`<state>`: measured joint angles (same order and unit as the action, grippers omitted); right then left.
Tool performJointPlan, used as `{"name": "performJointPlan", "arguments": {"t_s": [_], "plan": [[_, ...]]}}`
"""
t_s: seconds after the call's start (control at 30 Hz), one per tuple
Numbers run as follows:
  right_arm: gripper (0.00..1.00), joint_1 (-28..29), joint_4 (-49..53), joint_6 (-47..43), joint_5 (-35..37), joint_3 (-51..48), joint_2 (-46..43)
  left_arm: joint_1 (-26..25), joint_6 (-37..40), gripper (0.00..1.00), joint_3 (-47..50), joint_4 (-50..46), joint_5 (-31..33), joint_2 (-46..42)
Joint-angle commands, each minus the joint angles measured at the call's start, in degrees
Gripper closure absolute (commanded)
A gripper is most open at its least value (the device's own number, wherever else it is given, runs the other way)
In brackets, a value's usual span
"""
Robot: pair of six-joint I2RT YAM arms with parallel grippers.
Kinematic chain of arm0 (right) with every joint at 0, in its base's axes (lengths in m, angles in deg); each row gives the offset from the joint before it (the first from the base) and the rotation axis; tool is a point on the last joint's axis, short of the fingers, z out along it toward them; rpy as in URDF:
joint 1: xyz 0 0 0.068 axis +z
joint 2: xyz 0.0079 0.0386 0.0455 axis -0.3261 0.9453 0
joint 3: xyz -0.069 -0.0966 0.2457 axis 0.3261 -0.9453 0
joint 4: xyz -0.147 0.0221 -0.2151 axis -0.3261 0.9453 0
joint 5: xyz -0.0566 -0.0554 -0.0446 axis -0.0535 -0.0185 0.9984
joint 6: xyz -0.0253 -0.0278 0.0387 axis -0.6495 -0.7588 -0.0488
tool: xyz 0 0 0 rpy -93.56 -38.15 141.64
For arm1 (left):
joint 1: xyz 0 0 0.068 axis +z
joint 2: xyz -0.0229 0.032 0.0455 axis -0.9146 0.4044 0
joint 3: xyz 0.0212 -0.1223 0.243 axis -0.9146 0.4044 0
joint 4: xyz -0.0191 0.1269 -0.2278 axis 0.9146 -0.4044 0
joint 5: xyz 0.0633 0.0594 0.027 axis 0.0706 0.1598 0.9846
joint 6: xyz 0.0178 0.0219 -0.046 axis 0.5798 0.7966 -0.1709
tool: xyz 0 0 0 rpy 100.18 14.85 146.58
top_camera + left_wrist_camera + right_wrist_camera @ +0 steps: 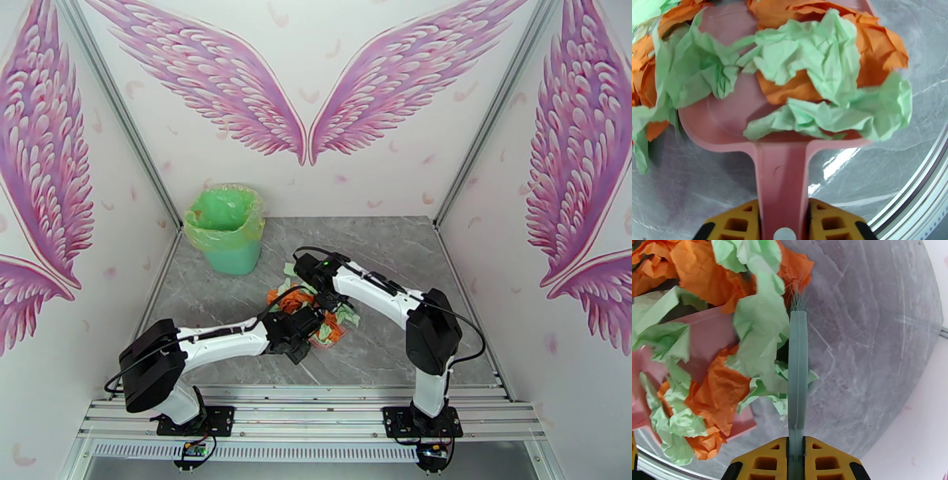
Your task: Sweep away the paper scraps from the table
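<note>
Grey table [411, 260], paper scraps [817, 59] on dustpan [730, 114]

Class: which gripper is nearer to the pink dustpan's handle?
Left. The left gripper clamps the dustpan handle itself; the right gripper holds a brush beside the pan, against the paper scraps.

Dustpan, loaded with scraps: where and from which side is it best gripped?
Grip the dustpan by its narrow straight handle, coming from the rear end, as the left claw does now. Scraps heap its front, while the handle is bare and juts straight back over the table.
</note>
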<state>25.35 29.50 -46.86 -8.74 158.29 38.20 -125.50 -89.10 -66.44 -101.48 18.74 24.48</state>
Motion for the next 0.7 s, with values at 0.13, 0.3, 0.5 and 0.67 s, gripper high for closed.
{"name": "performJointPlan", "arguments": {"t_s": [0.13,0.3,0.5,0.67], "plan": [[1.00,0.5,2.9,3.1,-5.0,-0.2,-4.7,0.2,0.7,1.00,2.6,8.0,0.7,-0.4],[1.00,0.5,2.9,3.2,-5.7,-0.7,-5.5,0.2,0.2,1.00,6.6,14.7,1.3,-2.9],[1.00,0.6,3.4,3.6,-7.1,0.3,-5.8,0.3,0.3,1.00,8.9,18.3,5.5,-4.4],[1.00,0.6,4.2,4.3,-7.2,1.9,-7.4,0.3,0.4,1.00,10.0,19.9,7.1,-5.2]]}}
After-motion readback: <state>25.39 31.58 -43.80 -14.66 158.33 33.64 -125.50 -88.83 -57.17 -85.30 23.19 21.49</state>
